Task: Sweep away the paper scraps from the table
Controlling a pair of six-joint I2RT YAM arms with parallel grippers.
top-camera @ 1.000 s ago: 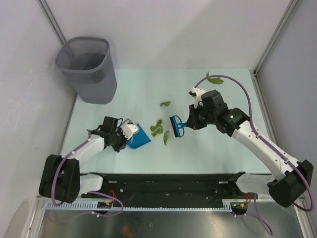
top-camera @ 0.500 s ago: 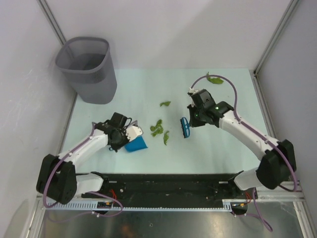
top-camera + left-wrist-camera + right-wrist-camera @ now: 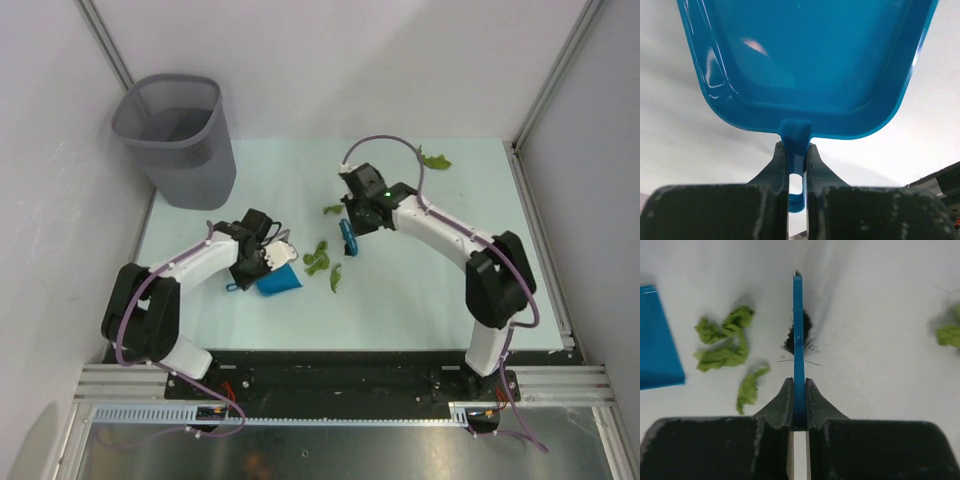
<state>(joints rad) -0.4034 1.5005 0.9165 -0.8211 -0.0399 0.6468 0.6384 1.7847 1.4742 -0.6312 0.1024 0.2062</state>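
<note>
Several green paper scraps lie on the pale table (image 3: 430,290): a cluster (image 3: 317,260) with one strip (image 3: 335,277) mid-table, one (image 3: 334,209) farther back, and one (image 3: 434,160) at the far edge. My left gripper (image 3: 258,270) is shut on the handle of the blue dustpan (image 3: 280,280), just left of the cluster; in the left wrist view the dustpan (image 3: 805,65) fills the top and the gripper (image 3: 796,155) clamps its handle. My right gripper (image 3: 351,224) is shut on the blue brush (image 3: 347,240). In the right wrist view the brush (image 3: 798,330) stands right of the scraps (image 3: 722,342).
A grey mesh wastebasket (image 3: 178,135) stands at the table's far left corner. White walls with metal posts close in the back and both sides. A corner of the dustpan (image 3: 657,340) shows left in the right wrist view, and one scrap (image 3: 949,334) at the right edge.
My left gripper closed on the dustpan handle and lifted it slightly. My right arm swung the brush left and farther back, turning it edge-on beside the scrap cluster.
</note>
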